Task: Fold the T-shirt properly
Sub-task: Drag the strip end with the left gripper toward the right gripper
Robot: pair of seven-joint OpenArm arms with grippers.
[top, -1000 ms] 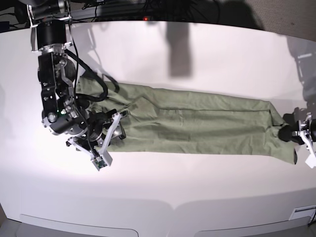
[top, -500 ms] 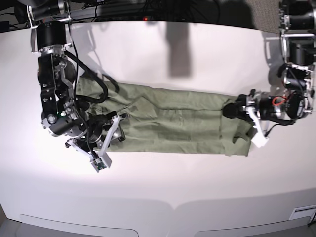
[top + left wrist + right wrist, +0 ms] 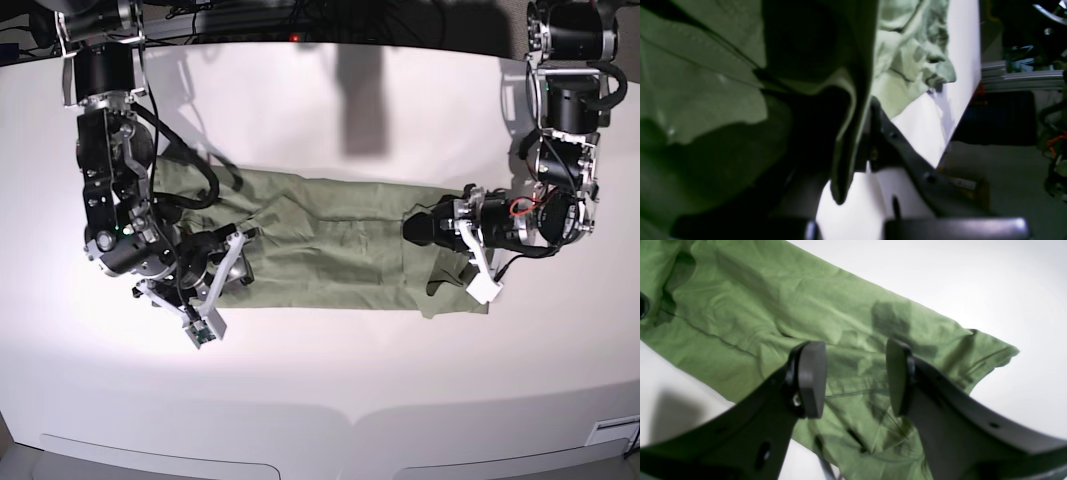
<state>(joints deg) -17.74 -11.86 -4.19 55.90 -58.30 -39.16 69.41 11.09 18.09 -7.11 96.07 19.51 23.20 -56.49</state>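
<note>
Left tool [image 3: 415, 229]: we see it closed on a fold of the T-shirt [image 3: 340, 250], the gathered cloth lifted and carried over the garment's middle; in the left wrist view the fabric drapes dark across the lens and hangs beside one black finger [image 3: 893, 143].

Right tool [image 3: 855, 376]: its two flat pads [image 3: 810, 378] stand apart with nothing between them, poised above the cloth near one end of the shirt; in the base view it sits at that view's left [image 3: 215, 280].

The T-shirt, sage green and wrinkled, lies lengthwise across the white bench [image 3: 320, 380], one end doubled back under the left tool. We see no containers, and no label or writing is legible.
</note>
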